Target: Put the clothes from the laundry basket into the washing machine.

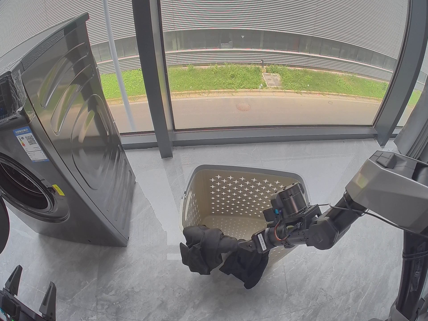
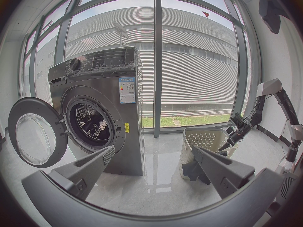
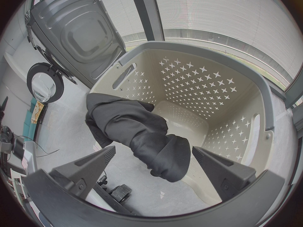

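Note:
A beige laundry basket stands on the floor by the window. Black clothes hang over its near rim and down the outside. My right gripper is at that rim, open, with the black bundle between its spread fingers; in the head view the cloth hides the tips. The grey washing machine stands to the left, its round door swung open and the drum bare. My left gripper is low at the near left, open and holding nothing.
Tall windows with a dark pillar run behind the basket and machine. Grey tiled floor lies between the machine's front and the basket. The inside of the basket shows bare floor and star-pierced walls.

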